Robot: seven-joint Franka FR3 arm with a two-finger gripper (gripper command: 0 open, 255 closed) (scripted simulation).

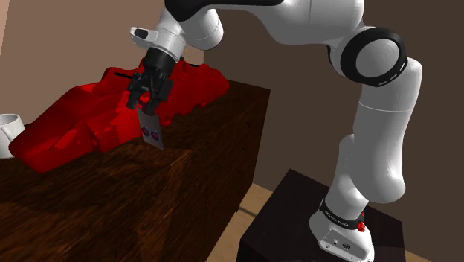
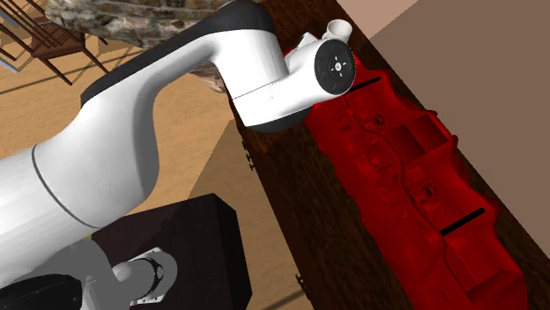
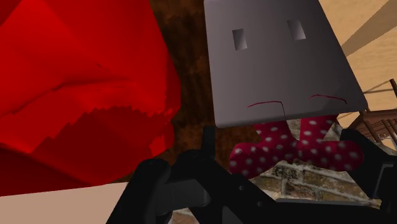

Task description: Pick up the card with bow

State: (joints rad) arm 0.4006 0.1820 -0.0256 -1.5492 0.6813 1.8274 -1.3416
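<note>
Where the shoulder view looks down on the dark wooden table [image 1: 111, 193], we see the black gripper [image 1: 147, 106] open wide, its fingers at either side of the top end of the grey card [image 1: 151, 128], which points long axis downward straight below it, before a red moulded heap [image 1: 67, 123]. The second exterior view gives us the arm's wrist [image 2: 330, 63] over that table beside the heap; the wrist view shows the card's red white-dotted bow [image 3: 296, 149], 2 grey slots [image 3: 238, 38], no writing.

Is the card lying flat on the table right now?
No, the card is edge-down below the tool, whose open fingers are at either side of its upper end.
</note>
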